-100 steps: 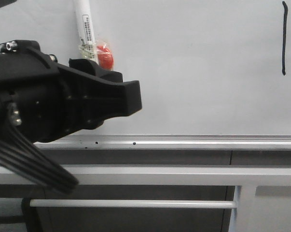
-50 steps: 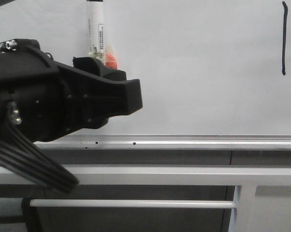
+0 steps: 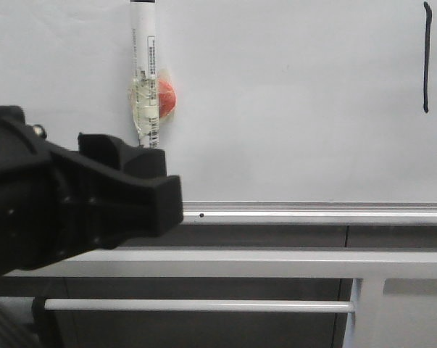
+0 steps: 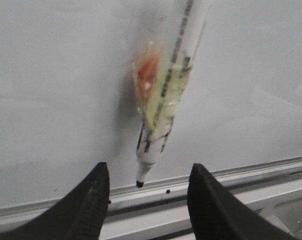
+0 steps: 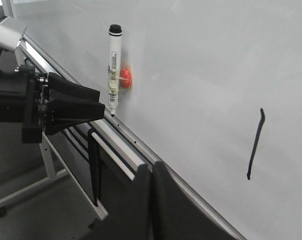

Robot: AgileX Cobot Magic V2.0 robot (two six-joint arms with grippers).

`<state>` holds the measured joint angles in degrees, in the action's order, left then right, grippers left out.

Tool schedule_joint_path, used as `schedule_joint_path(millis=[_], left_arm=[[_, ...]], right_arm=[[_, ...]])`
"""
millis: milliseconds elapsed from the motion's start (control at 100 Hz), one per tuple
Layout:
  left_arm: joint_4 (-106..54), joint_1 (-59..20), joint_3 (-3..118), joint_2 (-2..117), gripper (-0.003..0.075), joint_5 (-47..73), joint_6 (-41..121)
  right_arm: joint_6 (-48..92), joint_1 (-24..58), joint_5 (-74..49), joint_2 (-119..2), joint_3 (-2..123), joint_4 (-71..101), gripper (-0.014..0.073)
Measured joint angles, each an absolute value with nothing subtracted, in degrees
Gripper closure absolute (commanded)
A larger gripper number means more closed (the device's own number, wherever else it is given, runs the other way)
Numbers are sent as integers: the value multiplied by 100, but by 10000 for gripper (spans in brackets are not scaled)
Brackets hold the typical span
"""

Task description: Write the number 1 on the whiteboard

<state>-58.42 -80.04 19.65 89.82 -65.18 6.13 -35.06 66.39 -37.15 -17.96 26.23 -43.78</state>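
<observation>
So the left gripper has dropped down and backed away from the marker pen compared with a second ago: back then its black body covered the pen's lower half, now the whole lower barrel shows above it. The pen has also gone from a slight tilt to hanging straight, stuck to the whiteboard by what looks like a red magnet taped to its side, tip pointing down just above the silver edge rail. In the left wrist view the jaws are wide apart with nothing between them, the pen tip sitting in the gap but clear of both fingers. To me that reads as the pen parked back on the board and let go. The number 1 is already there, a thin black stroke up at about 2 o'clock in the front view, well apart from the pen, so I'd say the writing is done and this is just the retreat. The right gripper looks closed, fingers pressed together, holding nothing. Other stuff: white horizontal bars run below the rail, near the left arm's way down, so it wants to pull back rather than sink further. Nothing else looks in the way.
</observation>
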Motion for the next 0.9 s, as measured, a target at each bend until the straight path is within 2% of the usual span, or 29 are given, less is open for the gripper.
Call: schedule_joint_path(millis=[90,160,250,560,900], left_arm=[[-5989,-8212,1869,8940,423,-6518,613],[-6105,-8385,1822,8837,545,-6518,654],[-6197,-8556,1782,8623,743,-6518,902],[-6322,-9041,1555,7374,741,-6531,2421],[-6851,-9853,1546,5823,741,-6629,4831]], right_arm=[[-3506,6639,-3715,-1796,2623,-4378,657],[-3506,6639,-3715,-1796,2623,-4390,657],[-3506,6639,-3701,-1796,2623,-4470,657],[-3671,6639,-2746,-1796,2446,-4553,656],[-3961,6639,-924,-1796,787,-4815,657]])
